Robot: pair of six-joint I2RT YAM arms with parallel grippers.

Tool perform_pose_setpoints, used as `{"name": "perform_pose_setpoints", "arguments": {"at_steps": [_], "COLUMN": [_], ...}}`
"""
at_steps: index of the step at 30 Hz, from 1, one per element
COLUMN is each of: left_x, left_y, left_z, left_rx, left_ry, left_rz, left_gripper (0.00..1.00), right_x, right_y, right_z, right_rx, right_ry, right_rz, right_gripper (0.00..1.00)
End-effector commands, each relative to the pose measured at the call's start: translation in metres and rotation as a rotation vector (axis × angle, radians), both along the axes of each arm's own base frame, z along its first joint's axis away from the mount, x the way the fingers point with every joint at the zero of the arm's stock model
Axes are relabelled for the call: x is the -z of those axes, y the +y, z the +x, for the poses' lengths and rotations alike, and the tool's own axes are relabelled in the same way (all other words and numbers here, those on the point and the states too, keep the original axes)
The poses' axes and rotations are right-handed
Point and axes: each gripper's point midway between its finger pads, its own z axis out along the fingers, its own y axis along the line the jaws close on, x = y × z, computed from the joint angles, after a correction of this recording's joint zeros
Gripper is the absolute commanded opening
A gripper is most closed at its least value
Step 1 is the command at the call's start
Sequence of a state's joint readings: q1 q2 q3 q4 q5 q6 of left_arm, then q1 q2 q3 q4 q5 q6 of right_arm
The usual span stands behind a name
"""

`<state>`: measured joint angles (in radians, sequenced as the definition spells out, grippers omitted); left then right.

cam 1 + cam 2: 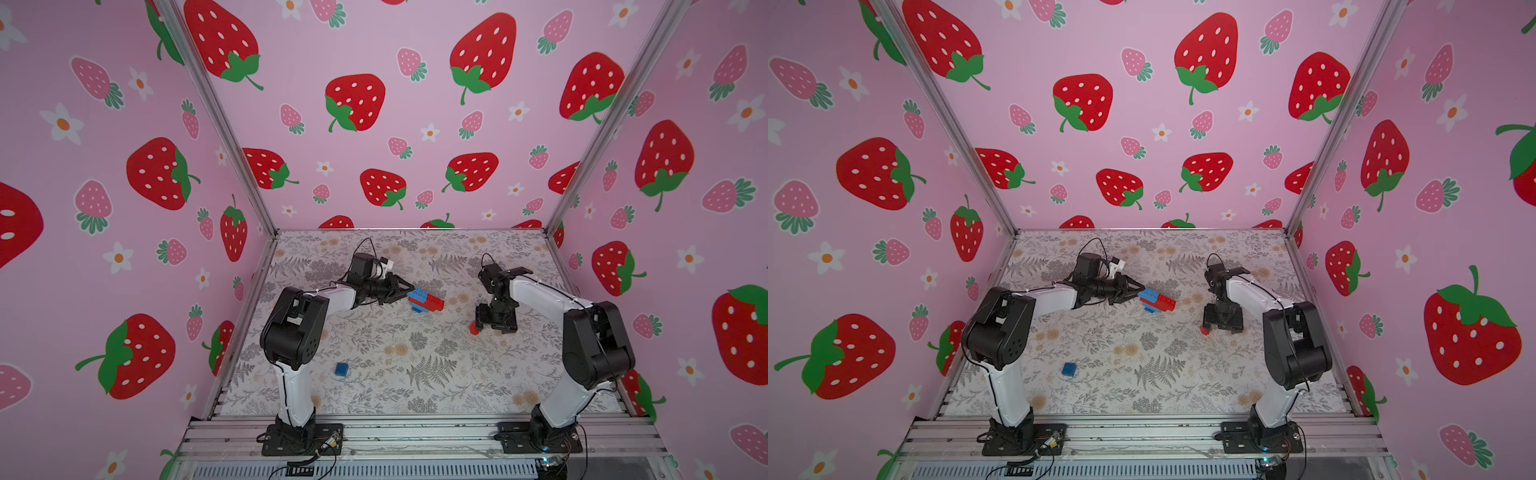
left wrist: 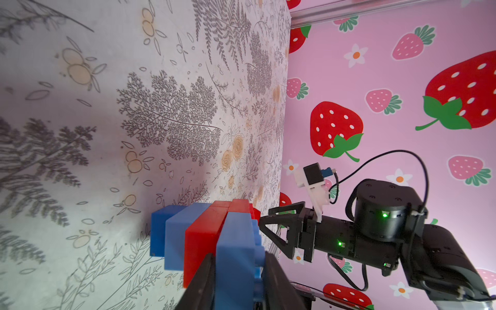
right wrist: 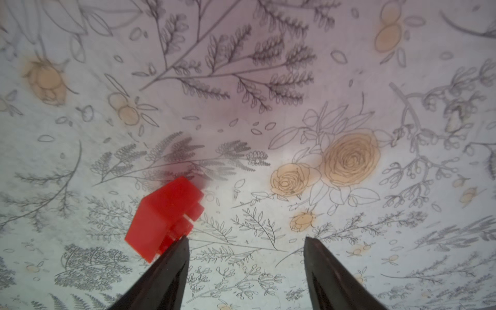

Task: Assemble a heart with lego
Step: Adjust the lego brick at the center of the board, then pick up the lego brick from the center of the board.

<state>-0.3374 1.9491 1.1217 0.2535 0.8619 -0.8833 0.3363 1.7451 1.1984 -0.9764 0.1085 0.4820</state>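
Observation:
The heart (image 1: 426, 300) (image 1: 1156, 300) is a stepped cluster of joined red and blue lego at the middle of the table. My left gripper (image 1: 409, 289) (image 1: 1140, 289) reaches it from the left. In the left wrist view my left gripper (image 2: 239, 257) is shut on the end blue brick of the heart (image 2: 214, 233). A small red brick (image 1: 474, 329) (image 1: 1204, 330) lies tipped on its side on the mat. My right gripper (image 1: 494, 330) (image 1: 1223, 328) points down next to it. In the right wrist view my right gripper (image 3: 245, 240) is open and the red brick (image 3: 163, 217) lies just outside one finger.
A small blue brick (image 1: 341, 369) (image 1: 1069, 369) lies alone on the floral mat near the left arm's base. Pink strawberry walls close the table on three sides. The right arm (image 2: 375, 236) shows beyond the heart in the left wrist view.

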Motion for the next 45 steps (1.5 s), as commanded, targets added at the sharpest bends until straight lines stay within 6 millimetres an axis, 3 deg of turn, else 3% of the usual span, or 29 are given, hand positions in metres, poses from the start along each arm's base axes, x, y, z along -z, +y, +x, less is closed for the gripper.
{"name": "perform_pose_setpoints", "arguments": {"at_steps": [1, 7, 14, 24, 30, 33, 37, 45], "left_x": [0.015, 0.020, 0.020, 0.016, 0.010, 0.005, 0.001, 0.002], "left_y": [0.013, 0.019, 0.021, 0.023, 0.021, 0.017, 0.012, 0.011], "left_z": [-0.007, -0.008, -0.007, -0.008, -0.007, -0.005, -0.007, -0.007], "left_rx": [-0.019, -0.029, -0.034, -0.038, -0.030, -0.028, -0.010, -0.008], "left_ry": [0.037, 0.040, 0.035, 0.025, 0.005, -0.014, -0.026, -0.030], "left_rz": [0.058, 0.081, 0.092, 0.115, 0.132, 0.135, 0.145, 0.167], "left_gripper": [0.37, 0.41, 0.44, 0.47, 0.51, 0.52, 0.52, 0.52], "right_x": [0.001, 0.009, 0.002, 0.003, -0.017, -0.004, 0.015, 0.022], "right_y": [0.002, 0.017, 0.035, 0.056, 0.075, 0.097, 0.099, 0.103], "right_z": [0.009, 0.021, 0.034, 0.040, 0.038, 0.034, 0.033, 0.042], "right_rx": [-0.023, -0.041, -0.075, -0.113, -0.001, 0.070, 0.090, 0.080], "right_ry": [0.002, 0.011, -0.017, -0.016, -0.127, -0.151, -0.126, -0.146], "right_rz": [-0.014, 0.024, 0.049, 0.067, 0.213, 0.323, 0.299, 0.246], "right_gripper": [0.73, 0.73, 0.73, 0.74, 0.77, 0.76, 0.73, 0.65]}}
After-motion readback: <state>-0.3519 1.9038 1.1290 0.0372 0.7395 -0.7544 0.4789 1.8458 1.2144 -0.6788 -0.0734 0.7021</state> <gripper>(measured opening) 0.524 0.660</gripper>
